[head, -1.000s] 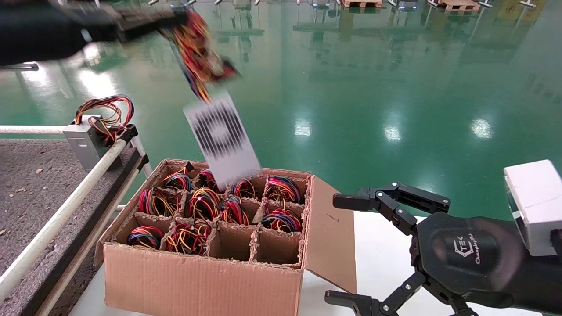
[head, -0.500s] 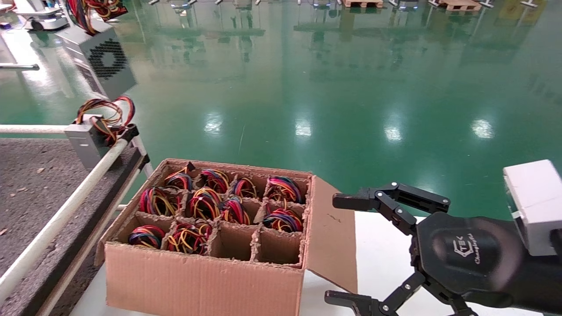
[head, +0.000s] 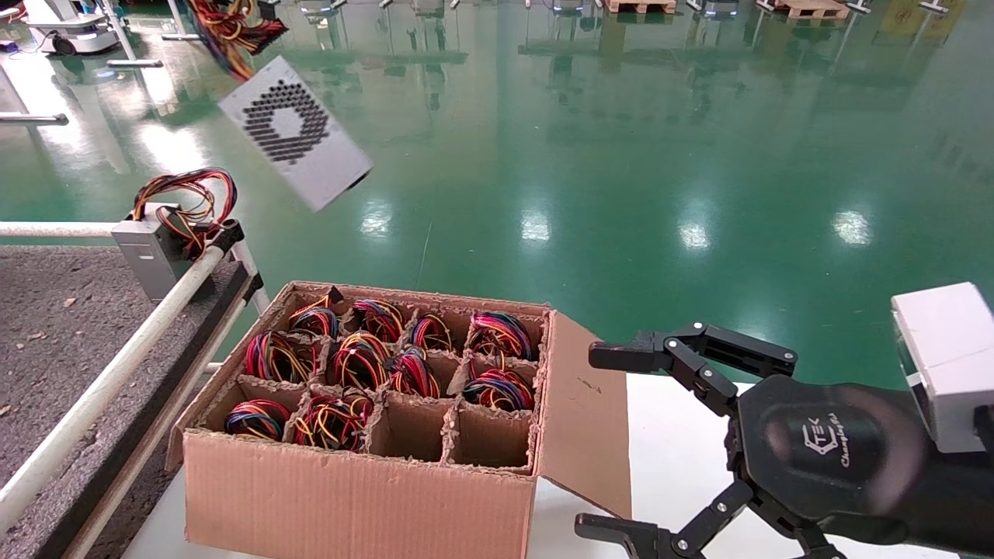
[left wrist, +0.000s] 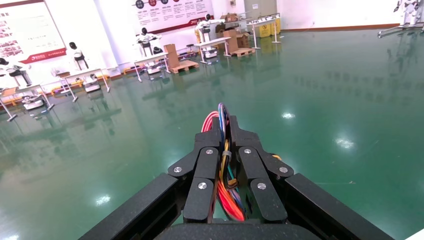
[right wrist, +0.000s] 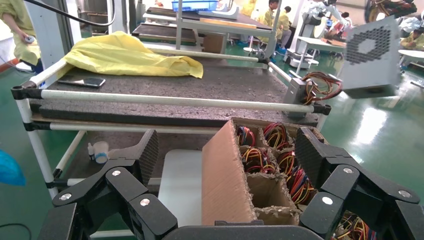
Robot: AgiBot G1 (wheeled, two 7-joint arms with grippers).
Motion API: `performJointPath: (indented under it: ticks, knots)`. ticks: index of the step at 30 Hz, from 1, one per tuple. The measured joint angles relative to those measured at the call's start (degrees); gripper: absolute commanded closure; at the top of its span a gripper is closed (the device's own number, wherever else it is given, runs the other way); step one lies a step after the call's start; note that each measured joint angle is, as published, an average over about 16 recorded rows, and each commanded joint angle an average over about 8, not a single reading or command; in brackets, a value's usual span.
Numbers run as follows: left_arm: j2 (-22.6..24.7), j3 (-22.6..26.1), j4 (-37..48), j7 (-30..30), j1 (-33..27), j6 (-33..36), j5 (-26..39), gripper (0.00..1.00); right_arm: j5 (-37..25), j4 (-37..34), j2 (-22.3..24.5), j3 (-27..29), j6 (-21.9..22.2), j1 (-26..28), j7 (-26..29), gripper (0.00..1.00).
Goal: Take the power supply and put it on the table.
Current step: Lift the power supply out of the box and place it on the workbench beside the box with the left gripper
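Half a second ago the supply hung at the far left edge of our head view; it now sits further right and lower, tilted, with the fan grille facing us, in the air over the green floor. It is beyond the carton and clear of the table. A second ago it hung just above the carton's back cells. The right gripper has not moved.

We count two supplies. One is airborne, dangling by its wires. The second unit rests at the table's far corner against the rail, with its own wire loop above it. The carton has twelve cells: ten show wire bundles and two front cells look empty. We see two grippers.

The left gripper is out of the head view. In its wrist view the fingers are pressed together on the wires, and the box itself is hidden below them. The top of the bundle is cut off by the head view's upper edge. The right gripper is parked over the white tabletop beside the carton flap, fingers spread wide with nothing between them. The units inside the carton are hidden under their wires. In the right wrist view the supply's wires are cut off.
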Motion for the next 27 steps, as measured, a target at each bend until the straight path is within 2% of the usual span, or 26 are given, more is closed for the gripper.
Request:
performJointPath:
  ticks: [13,27]
  knots:
    - [-0.1,0.1,0.1,0.3,0.4,-1.3,0.1,1.0,0.0,0.0,0.0,0.0,0.0,0.0,0.0,0.0]
    - [0.8,0.0,1.8,3.5,0.7,-12.5,0.2,1.0,0.0,0.0,0.0,0.0,0.0,0.0,0.0,0.0]
